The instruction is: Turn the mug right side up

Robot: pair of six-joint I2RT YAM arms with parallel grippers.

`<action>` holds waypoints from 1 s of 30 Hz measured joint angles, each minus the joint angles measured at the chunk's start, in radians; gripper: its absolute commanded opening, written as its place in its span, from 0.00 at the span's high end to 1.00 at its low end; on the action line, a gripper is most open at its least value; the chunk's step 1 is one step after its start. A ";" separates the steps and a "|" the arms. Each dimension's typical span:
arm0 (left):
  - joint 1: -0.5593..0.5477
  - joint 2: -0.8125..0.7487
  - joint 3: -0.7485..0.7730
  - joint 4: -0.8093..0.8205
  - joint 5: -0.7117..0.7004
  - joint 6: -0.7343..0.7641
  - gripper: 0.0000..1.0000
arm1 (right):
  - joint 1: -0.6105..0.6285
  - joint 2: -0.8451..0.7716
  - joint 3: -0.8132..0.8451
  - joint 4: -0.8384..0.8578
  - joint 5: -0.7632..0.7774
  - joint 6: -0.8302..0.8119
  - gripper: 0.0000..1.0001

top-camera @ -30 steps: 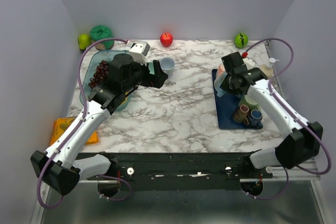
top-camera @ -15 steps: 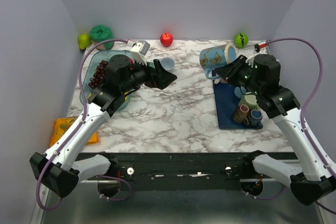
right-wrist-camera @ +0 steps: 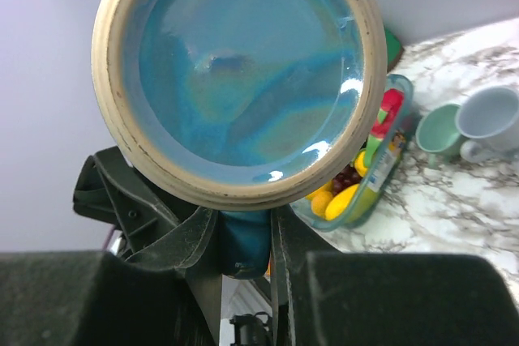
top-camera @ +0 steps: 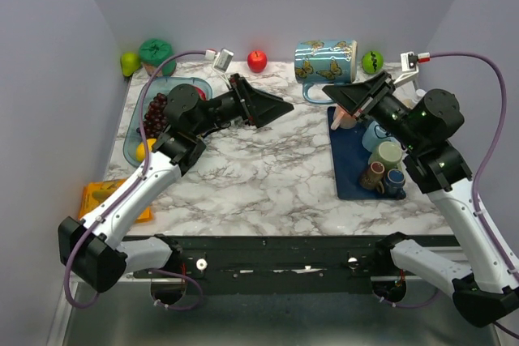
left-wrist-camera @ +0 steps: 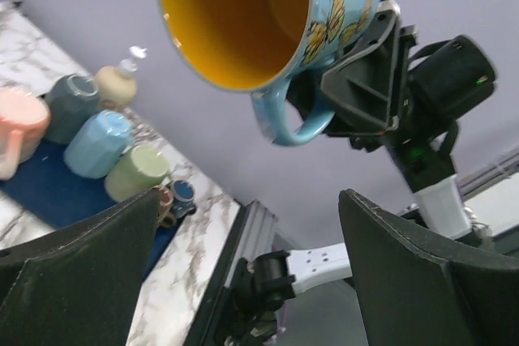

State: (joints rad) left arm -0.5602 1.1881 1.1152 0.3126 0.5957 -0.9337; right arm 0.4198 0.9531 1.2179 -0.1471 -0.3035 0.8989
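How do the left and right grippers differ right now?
The left gripper is open and empty; the right gripper is shut on the handle of the butterfly mug. The left gripper points at the mug's yellow mouth; the right gripper faces its blue base. Both hang above the marble table, facing each other.

The mug [right-wrist-camera: 243,70] is glossy glazed ceramic, its base ring bare and matt; the table [top-camera: 268,168] looks like smooth marble.

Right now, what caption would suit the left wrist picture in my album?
Right hand holds a blue butterfly mug aloft, yellow inside facing the camera, cups on a blue mat below.
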 measured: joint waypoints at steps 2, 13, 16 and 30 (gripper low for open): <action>-0.017 0.033 0.033 0.042 0.011 -0.029 0.01 | 0.006 0.000 -0.011 0.040 -0.017 0.013 0.99; -0.064 0.155 0.156 0.196 0.037 -0.155 0.29 | 0.024 -0.010 -0.068 0.187 -0.079 0.053 0.99; -0.068 0.181 0.173 0.208 0.038 -0.179 0.41 | 0.024 -0.017 -0.089 0.240 -0.093 0.061 0.99; -0.084 0.241 0.224 0.240 0.043 -0.241 0.77 | 0.042 -0.015 -0.179 0.417 -0.111 0.074 0.99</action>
State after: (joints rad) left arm -0.6437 1.4296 1.3388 0.5526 0.6388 -1.1751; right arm 0.4614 0.9379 1.0393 0.2695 -0.4149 0.9726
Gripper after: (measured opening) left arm 0.362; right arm 0.291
